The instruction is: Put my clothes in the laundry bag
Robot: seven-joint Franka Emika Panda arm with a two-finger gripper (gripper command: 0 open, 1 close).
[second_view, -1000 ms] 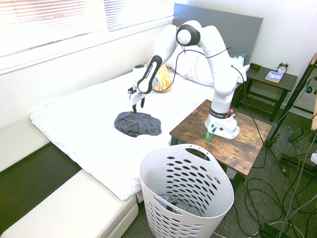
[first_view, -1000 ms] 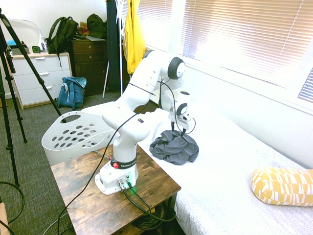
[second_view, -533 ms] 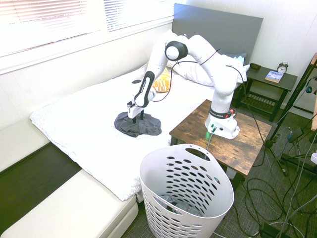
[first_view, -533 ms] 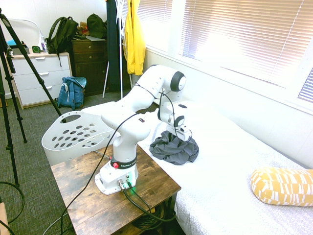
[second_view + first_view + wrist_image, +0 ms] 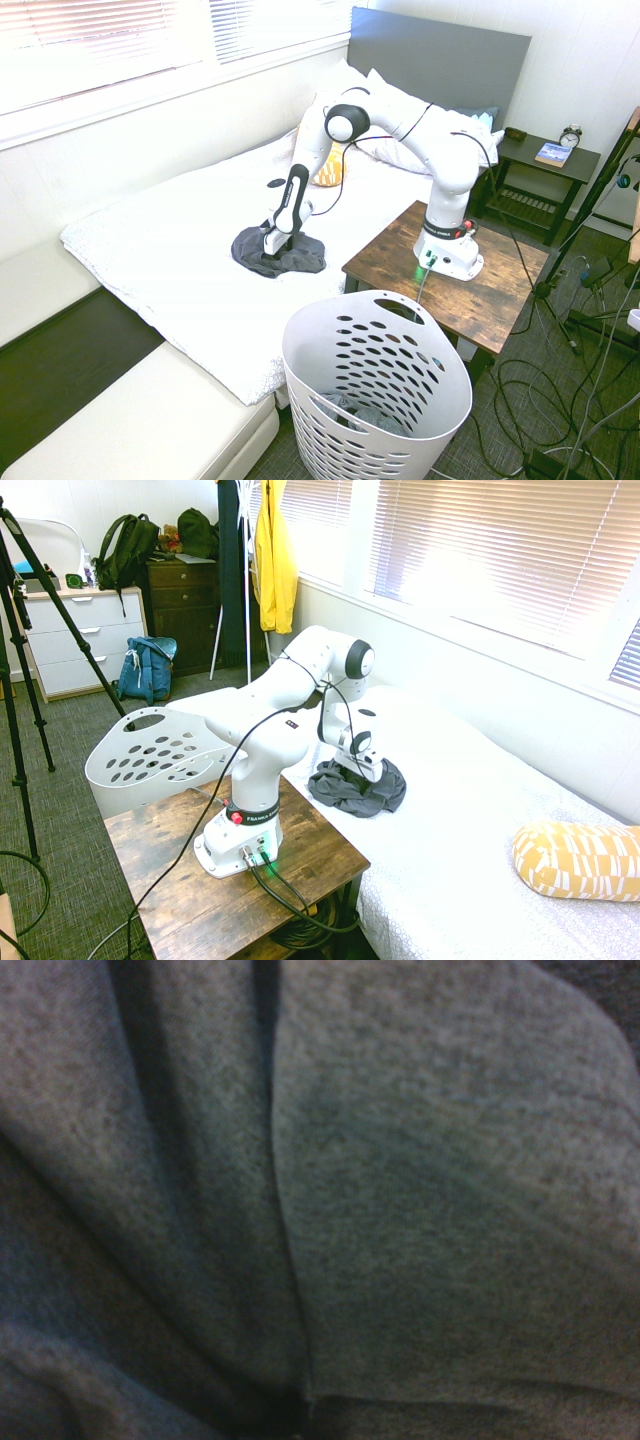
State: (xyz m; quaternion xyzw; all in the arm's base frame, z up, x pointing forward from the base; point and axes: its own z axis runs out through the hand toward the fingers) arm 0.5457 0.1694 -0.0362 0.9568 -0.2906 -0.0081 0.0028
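Charcoal-grey clothes lie in a lumpy bundle on the white bed, right of centre in the first exterior view and left of centre in the second, near the mattress edge beside the wooden table. Compared with a second ago, the arm has come down: the gripper then hung clear above the bundle and now sits low on top of it, pointing straight down, with the wrist housing close to the fabric. Contact appears made or very nearly made; the wrist view is filled entirely with grey knit folds and a dark crease, which supports that reading. The fingers themselves are hard to make out against the dark cloth in either exterior view, but the jaws stand apart and have not yet closed on anything. The bundle itself has not visibly shifted. The laundry bag, a white perforated basket, stands on the floor at bottom centre of the second exterior view, just beside the table and well apart from the garment; something dark already shows inside it. Assessment: the approach is finished and the grasp is the step in hand. Closing on a thick fold rather than a single thin layer should give the surer lift.
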